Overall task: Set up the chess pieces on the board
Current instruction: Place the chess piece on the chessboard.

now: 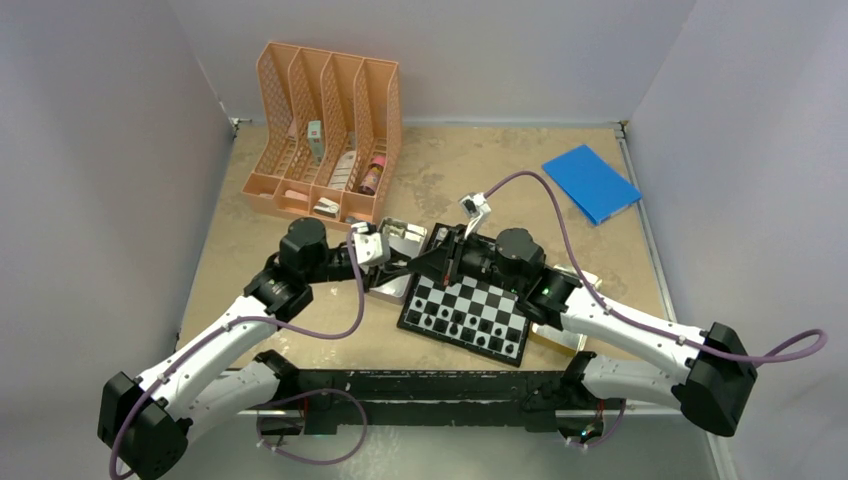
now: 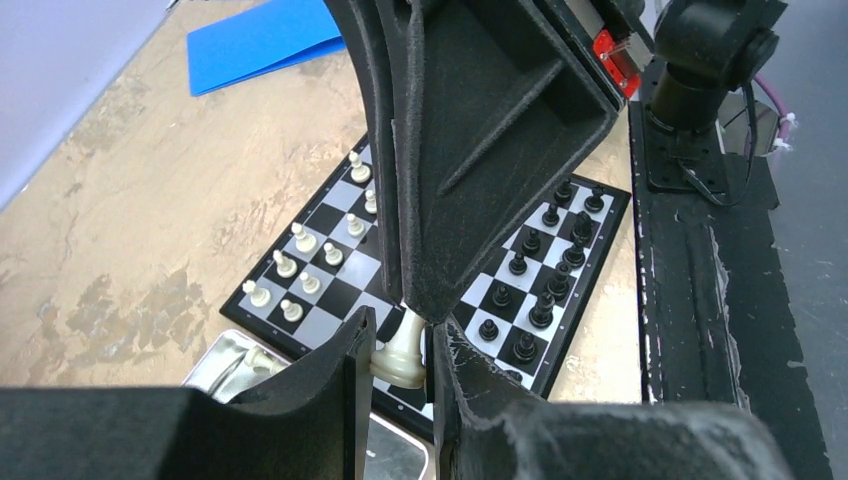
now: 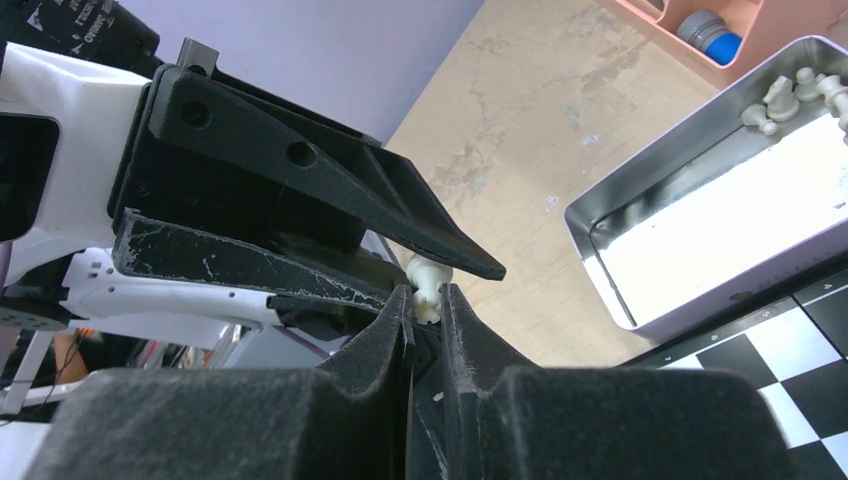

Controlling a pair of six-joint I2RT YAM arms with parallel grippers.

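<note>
A pale white chess piece (image 2: 405, 350) hangs between both grippers above the board's (image 1: 455, 345) far left corner. My left gripper (image 2: 400, 335) is shut on its base. My right gripper (image 3: 428, 297) is shut on its top (image 3: 428, 282). In the top view the left gripper (image 1: 405, 268) and the right gripper (image 1: 432, 262) meet tip to tip. On the board (image 2: 480, 290), black pieces (image 2: 540, 270) stand in rows along one side and several white pieces (image 2: 300, 265) along the other.
An open metal tin (image 3: 700, 230) (image 1: 400, 240) with loose white pieces (image 3: 790, 95) lies left of the board. A second tin (image 1: 585, 280) sits under the right arm. An orange file organizer (image 1: 325, 130) stands far left and a blue pad (image 1: 590, 182) far right.
</note>
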